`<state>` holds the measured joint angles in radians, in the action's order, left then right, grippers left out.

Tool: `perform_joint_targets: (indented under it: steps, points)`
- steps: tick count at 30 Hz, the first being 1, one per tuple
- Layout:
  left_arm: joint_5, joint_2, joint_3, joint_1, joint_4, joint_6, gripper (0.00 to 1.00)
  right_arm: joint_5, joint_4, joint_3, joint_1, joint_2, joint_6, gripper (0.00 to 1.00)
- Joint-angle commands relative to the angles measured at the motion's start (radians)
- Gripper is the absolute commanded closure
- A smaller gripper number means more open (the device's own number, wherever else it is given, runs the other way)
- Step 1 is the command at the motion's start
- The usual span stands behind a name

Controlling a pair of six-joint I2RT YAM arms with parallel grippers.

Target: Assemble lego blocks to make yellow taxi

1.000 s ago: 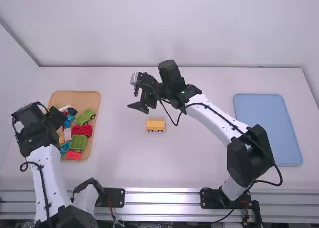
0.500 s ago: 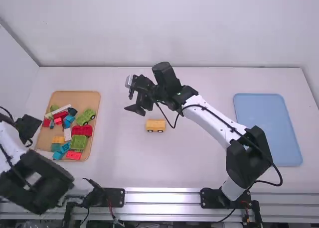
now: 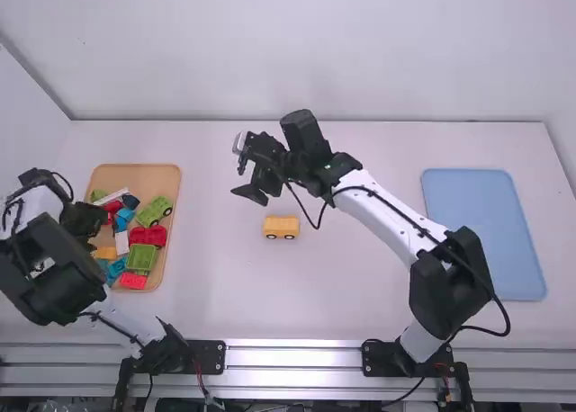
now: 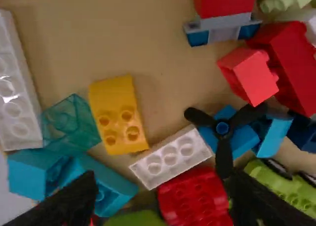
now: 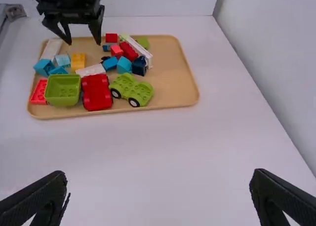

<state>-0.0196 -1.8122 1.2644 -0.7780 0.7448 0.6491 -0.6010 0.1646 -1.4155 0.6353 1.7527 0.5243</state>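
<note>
Left gripper, right gripper both spread. Oblong white plastic brick at yellow studded plastic brick's 2 o'clock could block a finger.

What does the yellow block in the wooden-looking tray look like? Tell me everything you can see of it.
The yellow block looks like moulded plastic, with a smooth, rounded end and four round studs, two by two, at the other. It lies studs up in the tray, between a translucent teal block and a white brick; both are very close, but I can't tell whether they touch it. The left gripper is open above the tray and isn't holding it.
</note>
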Motion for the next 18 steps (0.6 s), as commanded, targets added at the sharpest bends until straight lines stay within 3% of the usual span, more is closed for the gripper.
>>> perform_joint_targets:
  steps: [1,5,11,18]
  points:
    - [0.021,-0.006,-0.060,0.009,-0.027,0.065,0.37,-0.003,-0.003,-0.023,-0.011,-0.011,-0.003,0.01]
    - [0.065,-0.006,-0.146,-0.003,-0.116,0.069,0.42,-0.003,-0.005,-0.010,-0.014,-0.011,0.003,0.02]
    - [0.063,-0.006,-0.200,-0.033,-0.171,0.079,0.36,-0.003,-0.011,0.003,-0.013,-0.011,0.003,0.02]
    - [0.038,-0.014,-0.251,-0.048,-0.289,0.051,0.38,-0.003,-0.006,0.003,-0.013,-0.011,0.003,0.01]
